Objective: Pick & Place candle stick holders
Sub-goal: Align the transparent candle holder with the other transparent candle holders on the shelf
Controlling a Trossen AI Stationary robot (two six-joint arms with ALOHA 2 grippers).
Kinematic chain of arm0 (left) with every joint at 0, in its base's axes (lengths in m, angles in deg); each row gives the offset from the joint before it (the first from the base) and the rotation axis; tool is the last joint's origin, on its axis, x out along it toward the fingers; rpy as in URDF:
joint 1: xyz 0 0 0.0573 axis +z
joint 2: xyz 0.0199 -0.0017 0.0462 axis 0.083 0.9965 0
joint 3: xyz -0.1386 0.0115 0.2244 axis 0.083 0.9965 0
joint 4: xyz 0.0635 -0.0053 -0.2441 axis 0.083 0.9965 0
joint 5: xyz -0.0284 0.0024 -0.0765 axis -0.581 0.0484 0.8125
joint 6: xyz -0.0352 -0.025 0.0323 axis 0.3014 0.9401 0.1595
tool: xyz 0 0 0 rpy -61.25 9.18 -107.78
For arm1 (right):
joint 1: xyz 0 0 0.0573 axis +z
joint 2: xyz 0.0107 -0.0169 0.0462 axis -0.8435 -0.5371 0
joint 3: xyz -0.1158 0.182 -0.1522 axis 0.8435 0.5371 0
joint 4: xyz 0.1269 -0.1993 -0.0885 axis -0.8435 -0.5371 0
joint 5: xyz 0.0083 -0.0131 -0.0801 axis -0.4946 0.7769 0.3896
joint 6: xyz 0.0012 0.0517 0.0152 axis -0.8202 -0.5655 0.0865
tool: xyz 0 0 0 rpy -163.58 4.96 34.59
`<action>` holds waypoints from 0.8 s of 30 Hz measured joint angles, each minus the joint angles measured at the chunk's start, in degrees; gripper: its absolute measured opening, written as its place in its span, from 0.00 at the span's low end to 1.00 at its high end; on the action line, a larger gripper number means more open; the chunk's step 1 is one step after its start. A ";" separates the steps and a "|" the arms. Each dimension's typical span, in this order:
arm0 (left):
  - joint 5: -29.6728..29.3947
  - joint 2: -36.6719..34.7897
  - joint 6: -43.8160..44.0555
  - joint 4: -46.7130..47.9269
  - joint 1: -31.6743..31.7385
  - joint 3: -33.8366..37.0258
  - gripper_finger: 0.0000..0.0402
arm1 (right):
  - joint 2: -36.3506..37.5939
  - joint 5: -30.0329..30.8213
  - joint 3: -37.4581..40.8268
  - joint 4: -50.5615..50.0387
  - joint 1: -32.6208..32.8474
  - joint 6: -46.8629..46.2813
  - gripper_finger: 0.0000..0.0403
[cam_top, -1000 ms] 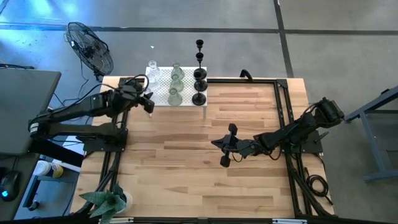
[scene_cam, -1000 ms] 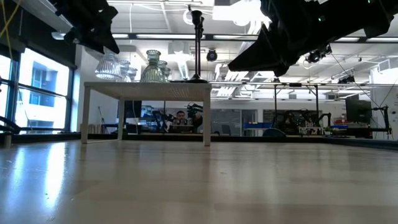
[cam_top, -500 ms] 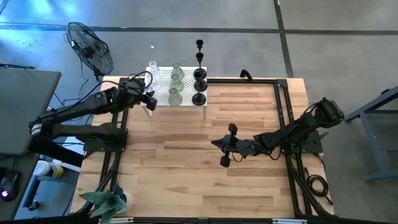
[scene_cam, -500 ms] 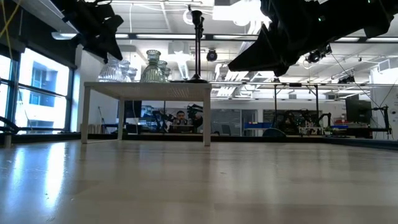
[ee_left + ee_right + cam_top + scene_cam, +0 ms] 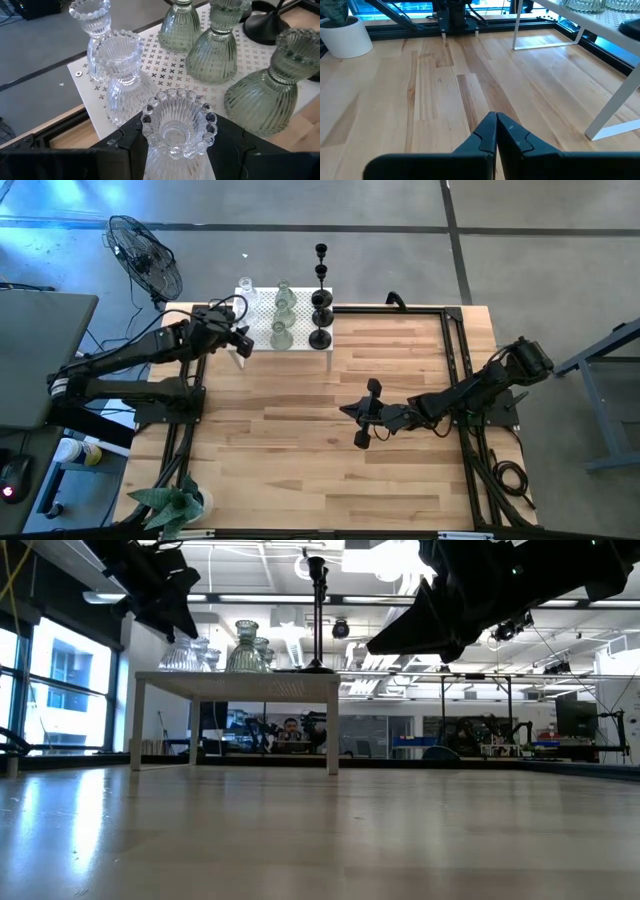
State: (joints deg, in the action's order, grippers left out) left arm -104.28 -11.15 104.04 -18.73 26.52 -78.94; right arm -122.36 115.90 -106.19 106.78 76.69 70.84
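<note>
Since the earlier frame, left gripper [image 5: 238, 340] has advanced toward twelve o'clock, to the white perforated table's [image 5: 262, 338] near-left corner, clamped on a clear glass holder [image 5: 177, 131]; placement appears imminent. Other holders [image 5: 283, 318] stand there. Right gripper [image 5: 366, 412] idles, fingers together, above the wooden tabletop [image 5: 300, 440]. Floor fan [image 5: 145, 258] at eleven o'clock.

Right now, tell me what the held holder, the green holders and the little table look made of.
Held holder: clear ribbed glass with a beaded rim; you see through it, in the left gripper. Green holders: pale green ribbed glass, translucent and glossy. Little table: white perforated sheet, probably painted metal, going by the punched cross holes.
</note>
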 joint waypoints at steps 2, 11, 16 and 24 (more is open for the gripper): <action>0.04 0.25 -0.15 0.01 0.00 0.00 0.39 | 0.00 -0.07 0.00 0.00 0.01 0.01 0.00; -0.38 1.49 -0.13 -0.69 0.00 -0.02 0.40 | 0.00 -0.07 0.00 0.00 0.01 -0.01 0.00; -0.42 1.46 -0.32 -0.58 0.00 -0.02 0.40 | 0.00 -0.13 0.00 0.00 0.01 -0.01 0.00; -0.83 1.46 -2.12 -0.49 0.00 -0.02 0.40 | 0.00 -0.15 0.00 0.00 0.01 0.00 0.00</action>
State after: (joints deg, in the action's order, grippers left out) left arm -105.12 -9.68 101.92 -19.23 26.52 -78.96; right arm -122.36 115.75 -106.19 106.78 76.70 70.84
